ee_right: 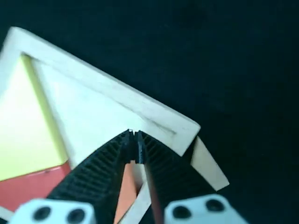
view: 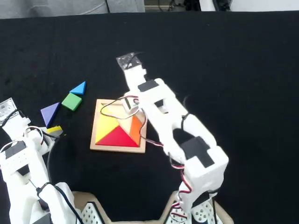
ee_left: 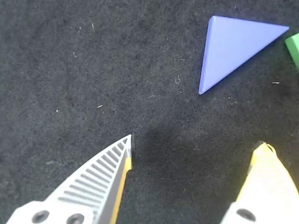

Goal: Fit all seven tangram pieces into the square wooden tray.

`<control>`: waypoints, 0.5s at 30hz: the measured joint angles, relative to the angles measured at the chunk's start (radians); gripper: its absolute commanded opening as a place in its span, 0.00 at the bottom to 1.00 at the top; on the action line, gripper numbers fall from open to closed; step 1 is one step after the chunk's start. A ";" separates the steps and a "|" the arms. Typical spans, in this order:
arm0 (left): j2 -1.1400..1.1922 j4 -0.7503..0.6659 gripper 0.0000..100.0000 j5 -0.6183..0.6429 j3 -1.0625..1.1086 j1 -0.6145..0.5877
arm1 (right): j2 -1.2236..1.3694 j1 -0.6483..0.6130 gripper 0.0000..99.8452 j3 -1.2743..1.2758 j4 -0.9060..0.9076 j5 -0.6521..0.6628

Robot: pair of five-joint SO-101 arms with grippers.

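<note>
right jaws clenched over tray (ee_right: 117, 93), left jaws wide apart near purple triangle (ee_left: 233, 46)

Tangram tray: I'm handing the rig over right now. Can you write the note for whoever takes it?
Left gripper: open, empty, over the black cloth near the purple triangle.
Right gripper: shut, tips above a corner of the tray.
Done: yellow triangle, red triangle and orange parallelogram lie in the tray.
To do: blue triangle, green square and the purple triangle are loose on the cloth beside the tray. Part of the tray floor is bare at the right gripper's corner.
</note>
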 measured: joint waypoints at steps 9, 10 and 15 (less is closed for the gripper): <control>0.000 0.000 0.39 0.000 0.000 0.000 | 0.008 -0.003 0.01 -0.020 0.012 0.014; 0.000 0.000 0.39 0.000 0.000 0.000 | 0.008 -0.003 0.01 -0.020 0.012 0.014; 0.000 0.000 0.39 0.000 0.000 0.000 | 0.008 -0.003 0.01 -0.020 0.012 0.014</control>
